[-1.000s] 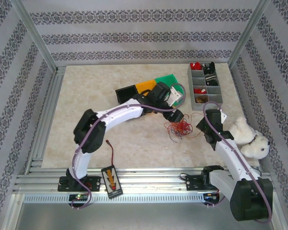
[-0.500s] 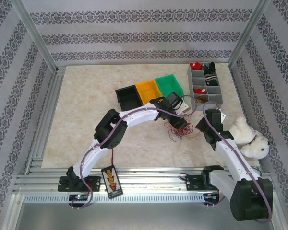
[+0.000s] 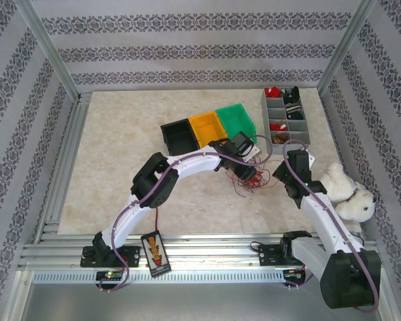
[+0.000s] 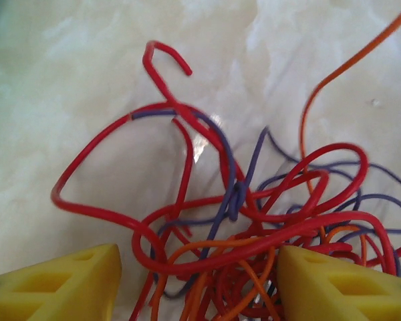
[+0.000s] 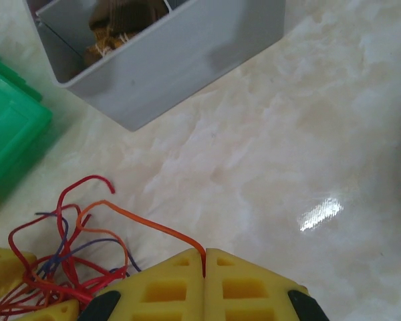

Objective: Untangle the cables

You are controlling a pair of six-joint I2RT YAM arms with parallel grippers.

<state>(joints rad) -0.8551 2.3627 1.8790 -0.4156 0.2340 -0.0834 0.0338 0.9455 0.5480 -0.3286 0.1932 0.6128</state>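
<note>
Straddling the tangled cables [image 3: 255, 179] in the middle of the surface [image 3: 120, 147], the left jaws stand spread, red loops between them. Just to the right, the right jaws are pressed together, pinching one orange strand near the grey organiser box [image 3: 285, 122].

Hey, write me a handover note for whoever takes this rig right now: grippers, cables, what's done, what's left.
The left gripper is open, its fingers either side of the cables.
The right gripper is shut on one orange cable that runs back into the knot.
The cables lie as one knot of red, orange and purple strands on the table between both grippers, near the green bin and the grey organizer.
Done: one strand pinched.
Left: nothing separated yet; every strand needs pulling free.
</note>
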